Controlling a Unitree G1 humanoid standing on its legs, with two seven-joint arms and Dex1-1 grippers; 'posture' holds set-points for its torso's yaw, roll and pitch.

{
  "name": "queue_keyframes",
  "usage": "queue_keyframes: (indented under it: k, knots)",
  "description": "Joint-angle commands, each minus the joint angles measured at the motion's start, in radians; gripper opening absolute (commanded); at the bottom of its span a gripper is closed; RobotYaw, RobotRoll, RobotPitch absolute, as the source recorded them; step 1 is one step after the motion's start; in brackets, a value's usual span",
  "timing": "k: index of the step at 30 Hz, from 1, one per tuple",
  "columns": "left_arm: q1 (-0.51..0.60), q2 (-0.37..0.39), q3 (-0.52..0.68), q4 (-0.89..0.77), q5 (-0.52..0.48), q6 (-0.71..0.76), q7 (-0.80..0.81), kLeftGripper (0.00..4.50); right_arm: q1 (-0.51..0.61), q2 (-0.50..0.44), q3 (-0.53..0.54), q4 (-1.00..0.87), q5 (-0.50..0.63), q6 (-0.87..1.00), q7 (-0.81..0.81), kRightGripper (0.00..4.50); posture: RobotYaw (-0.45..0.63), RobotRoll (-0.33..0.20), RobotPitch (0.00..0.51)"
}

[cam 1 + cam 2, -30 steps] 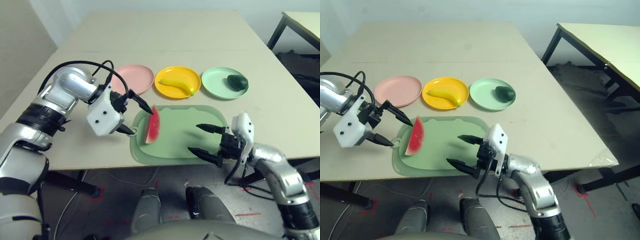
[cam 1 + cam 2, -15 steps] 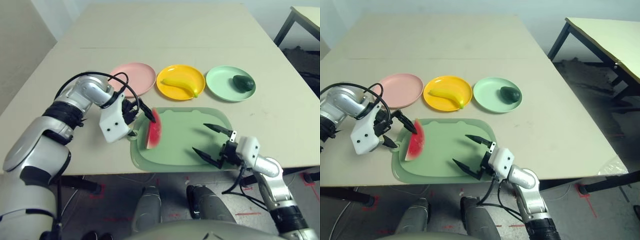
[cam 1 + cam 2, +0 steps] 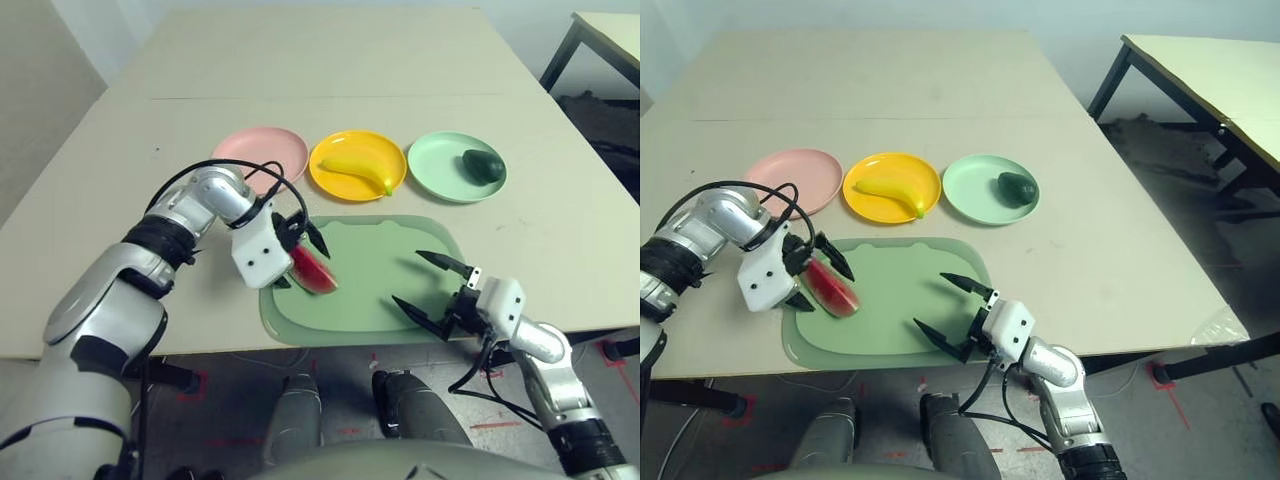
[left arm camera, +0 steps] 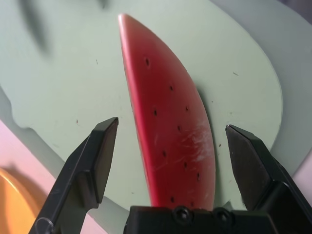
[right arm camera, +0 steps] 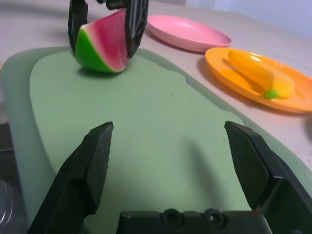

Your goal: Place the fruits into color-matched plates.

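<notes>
The red watermelon wedge (image 3: 316, 273) with green rind lies on the left part of the green cutting mat (image 3: 375, 270). My left gripper (image 3: 300, 262) is open and straddles the wedge, one finger (image 4: 95, 165) on each side with a gap to the fruit. My right gripper (image 3: 408, 277) is open and holds nothing above the mat's front right. The yellow banana (image 3: 355, 170) lies in the yellow plate (image 3: 330, 183). The dark green avocado (image 3: 483, 165) sits in the mint green plate (image 3: 435, 165). The pink plate (image 3: 262, 152) holds nothing.
The three plates stand in a row just behind the mat. The pink plate is close behind my left forearm. The table's front edge runs just beneath the mat. A second table (image 3: 1200, 70) stands off to the right.
My left gripper has come down around the wedge, which has turned from pointing front to back to lying diagonally. My right gripper has moved slightly down and toward the mat's right edge.
</notes>
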Motion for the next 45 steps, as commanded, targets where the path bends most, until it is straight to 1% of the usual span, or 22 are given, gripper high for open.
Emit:
queue_keyframes:
  k: [1,3,6,7,8,11,15,18,21,26,29,34,36,38,45]
  knots:
    - [0.048,0.015,0.007,-0.017,0.106,0.099,0.019,4.08,0.016,-0.009,0.001,-0.004,0.003,-0.001,-0.007,4.5,-0.04,0.0,0.129]
    - [0.065,0.017,0.019,-0.038,0.14,0.144,0.032,3.59,0.016,-0.01,-0.001,-0.005,0.006,0.002,-0.012,4.5,-0.04,0.0,0.128]
    - [0.087,0.02,0.033,-0.074,0.165,0.194,0.029,2.56,0.012,-0.012,-0.005,-0.006,0.008,0.007,-0.02,4.5,-0.04,0.0,0.125]
    - [0.092,0.02,0.039,-0.084,0.17,0.203,0.03,2.36,0.011,-0.013,-0.006,-0.005,0.009,0.007,-0.021,4.5,-0.04,0.0,0.125]
    - [0.095,0.019,0.045,-0.087,0.176,0.209,0.031,2.28,0.01,-0.016,-0.006,-0.006,0.011,0.006,-0.021,4.5,-0.04,0.0,0.123]
    - [0.093,0.014,0.062,-0.086,0.189,0.223,0.028,2.28,0.013,-0.028,-0.007,-0.012,0.021,-0.001,-0.009,4.5,-0.04,0.0,0.123]
    - [0.069,0.013,0.086,-0.057,0.191,0.229,0.025,2.28,0.024,-0.044,-0.002,-0.035,0.064,0.011,0.026,4.5,-0.05,0.0,0.122]
    - [0.023,0.016,0.119,0.006,0.193,0.229,0.045,2.28,0.033,-0.057,0.005,-0.086,0.119,0.059,0.052,4.5,-0.05,0.0,0.123]
    - [-0.035,0.025,0.147,0.104,0.226,0.207,0.085,2.28,0.031,-0.065,0.008,-0.141,0.152,0.115,0.059,4.5,-0.05,0.0,0.123]
    - [-0.157,0.065,0.171,0.317,0.333,0.149,0.215,2.28,0.014,-0.063,0.012,-0.257,0.196,0.233,0.034,4.5,-0.04,0.0,0.123]
    - [-0.225,0.087,0.165,0.421,0.415,0.131,0.338,2.28,0.007,-0.063,0.02,-0.306,0.202,0.314,0.011,4.5,-0.03,0.0,0.123]
    - [-0.304,0.103,0.149,0.543,0.535,0.16,0.533,2.28,-0.009,-0.028,0.035,-0.404,0.2,0.489,-0.112,4.5,-0.03,0.0,0.121]
    - [-0.32,0.096,0.155,0.576,0.558,0.181,0.596,2.28,-0.012,-0.011,0.043,-0.453,0.182,0.56,-0.18,4.5,-0.04,0.0,0.121]
    - [-0.329,0.089,0.147,0.598,0.594,0.192,0.663,2.28,-0.016,-0.006,0.052,-0.478,0.162,0.603,-0.214,4.5,-0.05,0.0,0.121]
    - [-0.329,0.027,0.14,0.653,0.671,0.253,0.86,2.28,-0.003,-0.025,0.051,-0.485,0.128,0.614,-0.217,4.5,-0.08,0.0,0.123]
